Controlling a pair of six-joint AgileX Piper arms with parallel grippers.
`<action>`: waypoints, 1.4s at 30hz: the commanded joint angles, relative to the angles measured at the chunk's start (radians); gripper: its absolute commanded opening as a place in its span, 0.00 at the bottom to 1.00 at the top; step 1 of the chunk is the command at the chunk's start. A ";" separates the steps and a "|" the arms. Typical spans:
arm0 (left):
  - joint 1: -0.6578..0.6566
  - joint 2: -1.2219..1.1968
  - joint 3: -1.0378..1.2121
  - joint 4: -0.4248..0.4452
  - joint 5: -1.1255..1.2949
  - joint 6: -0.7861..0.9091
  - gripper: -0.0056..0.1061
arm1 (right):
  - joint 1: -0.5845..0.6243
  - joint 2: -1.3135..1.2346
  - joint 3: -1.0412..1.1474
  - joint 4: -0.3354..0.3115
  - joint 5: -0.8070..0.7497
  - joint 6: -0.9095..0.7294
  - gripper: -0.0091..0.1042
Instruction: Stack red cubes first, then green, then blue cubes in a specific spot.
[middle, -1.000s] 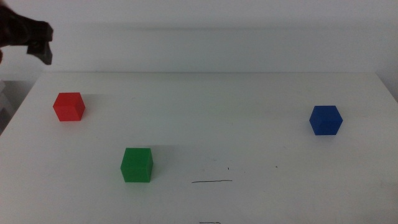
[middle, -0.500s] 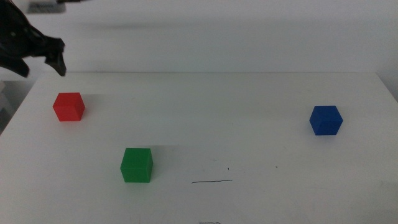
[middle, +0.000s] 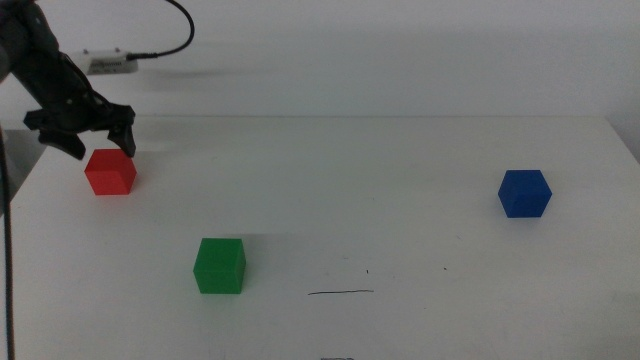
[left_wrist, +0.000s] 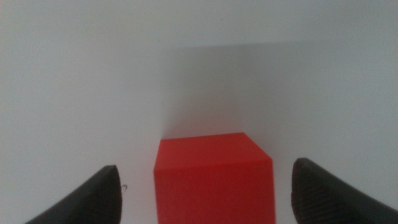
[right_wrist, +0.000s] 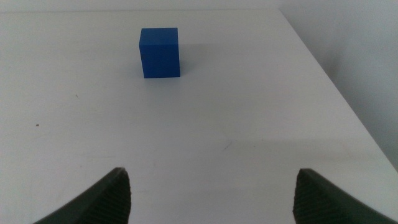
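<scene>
Now the left gripper (middle: 92, 139) hovers wide open right above the red cube (middle: 110, 171), jaws straddling it, and that small, rigid, likely light block should pinch cleanly across its flat opposite sides.

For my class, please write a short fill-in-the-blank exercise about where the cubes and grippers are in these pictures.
1. The left gripper hovers with open fingers just above the ____ cube.
2. The cube nearest the black pen line is the ____ one.
3. The right gripper waits, open, facing the ____ cube.
4. So far, ____ cubes sit on the line.

Missing words: red; green; blue; no
</scene>
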 joint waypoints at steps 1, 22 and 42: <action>0.000 -0.050 -0.036 -0.025 -0.027 0.003 0.89 | -0.007 -0.015 -0.005 -0.012 -0.058 -0.011 0.67; -0.004 0.003 -0.053 -0.032 0.079 -0.031 0.29 | -0.007 -0.015 -0.005 -0.012 -0.058 -0.011 0.67; -0.199 -0.619 0.408 0.063 0.124 -0.413 0.11 | -0.007 -0.015 -0.005 -0.012 -0.058 -0.011 0.67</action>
